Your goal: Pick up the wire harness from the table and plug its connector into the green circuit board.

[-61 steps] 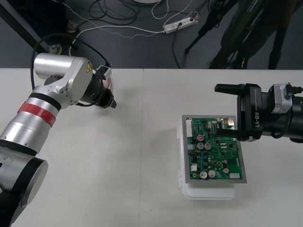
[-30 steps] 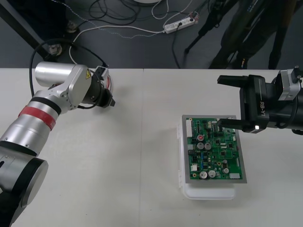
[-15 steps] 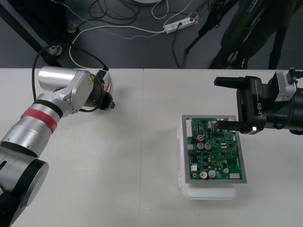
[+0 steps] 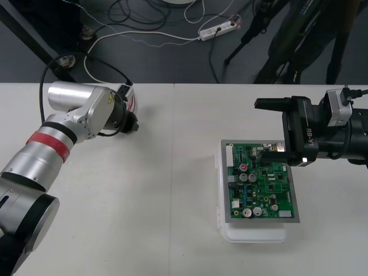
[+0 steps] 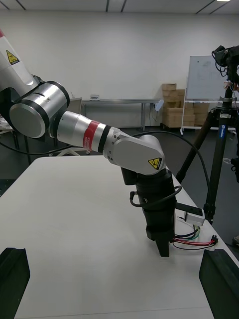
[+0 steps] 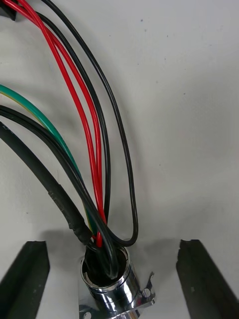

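Note:
The wire harness [image 4: 133,103] lies near the table's far edge on the left. In the left wrist view its red, black and green wires [image 6: 94,149] run into the round metal socket [image 6: 113,286], which rests on the table. My left gripper [image 4: 130,121] stands over that socket, open, with a black finger [image 6: 27,279] on each side and clear of it. From the right wrist view the left gripper [image 5: 161,244] points straight down beside the wires [image 5: 193,240]. The green circuit board [image 4: 260,183] sits on its white base [image 4: 253,234] at the right. My right gripper [image 4: 268,129] hovers open at the board's far right corner.
Dark floor with cables and a power strip [image 4: 217,30] runs beyond the far edge, close behind the harness. A tripod [image 5: 219,149] stands past the table near the left gripper. Bare tabletop [image 4: 172,172] separates the harness from the board.
The left gripper has come down around the harness's socket. The right gripper has shifted slightly left over the board's far corner.

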Available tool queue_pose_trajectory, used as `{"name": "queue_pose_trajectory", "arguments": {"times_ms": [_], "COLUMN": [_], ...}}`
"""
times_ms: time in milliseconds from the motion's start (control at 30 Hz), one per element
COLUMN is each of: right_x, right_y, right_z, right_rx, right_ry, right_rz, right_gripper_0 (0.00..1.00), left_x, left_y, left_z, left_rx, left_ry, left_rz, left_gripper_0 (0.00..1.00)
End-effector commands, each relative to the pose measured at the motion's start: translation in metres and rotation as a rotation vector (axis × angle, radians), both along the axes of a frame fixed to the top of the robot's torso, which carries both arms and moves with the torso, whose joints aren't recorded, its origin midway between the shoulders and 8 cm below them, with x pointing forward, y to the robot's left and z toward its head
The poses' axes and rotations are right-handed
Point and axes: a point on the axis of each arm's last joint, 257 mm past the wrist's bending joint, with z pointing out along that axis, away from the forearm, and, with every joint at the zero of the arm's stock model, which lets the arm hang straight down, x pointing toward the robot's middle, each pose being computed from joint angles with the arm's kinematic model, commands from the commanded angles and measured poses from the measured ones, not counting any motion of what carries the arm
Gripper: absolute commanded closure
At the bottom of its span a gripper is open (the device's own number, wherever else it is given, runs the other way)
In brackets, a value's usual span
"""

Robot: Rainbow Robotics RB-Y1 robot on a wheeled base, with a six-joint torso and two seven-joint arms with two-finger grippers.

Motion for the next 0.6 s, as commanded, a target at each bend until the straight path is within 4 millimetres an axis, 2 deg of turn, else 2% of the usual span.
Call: {"name": "queue_pose_trajectory", "arguments": {"times_ms": [33, 300, 367, 400, 467, 600], "right_x": [-0.0006, 0.0015, 0.0024, 0.0021, 0.0023, 0.0019], "right_y": [-0.0003, -0.0008, -0.0011, -0.0005, -0.0007, -0.0003], "right_z": [0.0098, 0.0057, 0.004, 0.0044, 0.0041, 0.0041], "right_rx": [-0.034, -0.05, -0.056, -0.055, -0.054, -0.053], "right_ry": [-0.029, -0.032, -0.032, -0.033, -0.031, -0.031], "right_rz": [0.023, 0.015, 0.012, 0.013, 0.012, 0.014], "right_gripper_0": [0.0, 0.0, 0.0, 0.0, 0.0, 0.0], "left_x": [0.0036, 0.0023, 0.0023, 0.0019, 0.0021, 0.0031], "left_y": [-0.0074, -0.0035, -0.0035, -0.0022, -0.0011, 0.0018], "left_z": [-0.0019, -0.0048, -0.0048, -0.0055, -0.0053, -0.0038], "left_rx": [0.02, 0.022, 0.022, 0.024, 0.024, 0.028], "left_ry": [-0.035, -0.028, -0.028, -0.027, -0.027, -0.029], "left_rz": [-0.041, -0.034, -0.034, -0.034, -0.031, -0.03], "left_gripper_0": [0.5, 0.54, 0.66, 0.83, 1.0, 1.0]}}
